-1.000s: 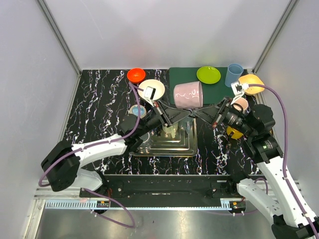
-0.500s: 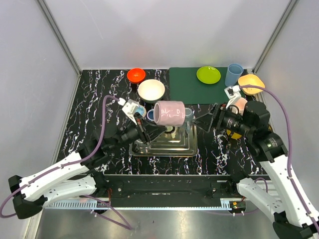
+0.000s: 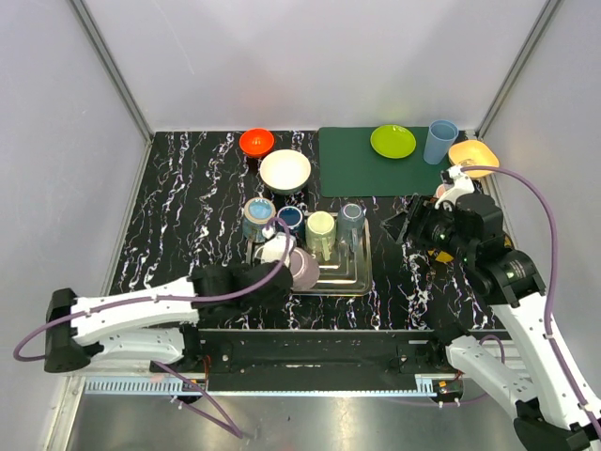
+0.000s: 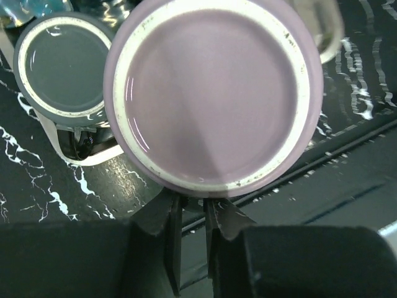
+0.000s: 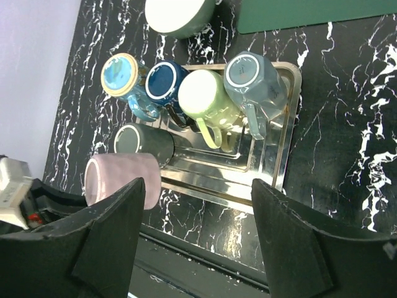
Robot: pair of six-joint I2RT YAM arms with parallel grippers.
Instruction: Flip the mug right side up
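Near edge, left of centre: the left gripper (image 4: 191, 214) lies low over the desk (image 3: 188, 216). Its fingers (image 4: 172, 242) are drawn almost together, with only a thin slit between them, pinched in at the lower side of the pink mug (image 4: 214, 93). The part gripped is hidden behind the mug's body. The mug is on its side, not upright, with its pale foot ring facing the left wrist camera. It is at the near-left corner of the metal tray (image 3: 352, 282); whether it rests on the tray cannot be told. A grey mug (image 4: 62, 68) lies just beside it. Toward the right edge, the right gripper (image 5: 198, 186) hangs above the desk with its fingers spread wide, grasping nothing. Toward the far edge sit a white bowl (image 3: 285, 171), an orange bowl (image 3: 255, 141) and a green mat (image 3: 357, 169).
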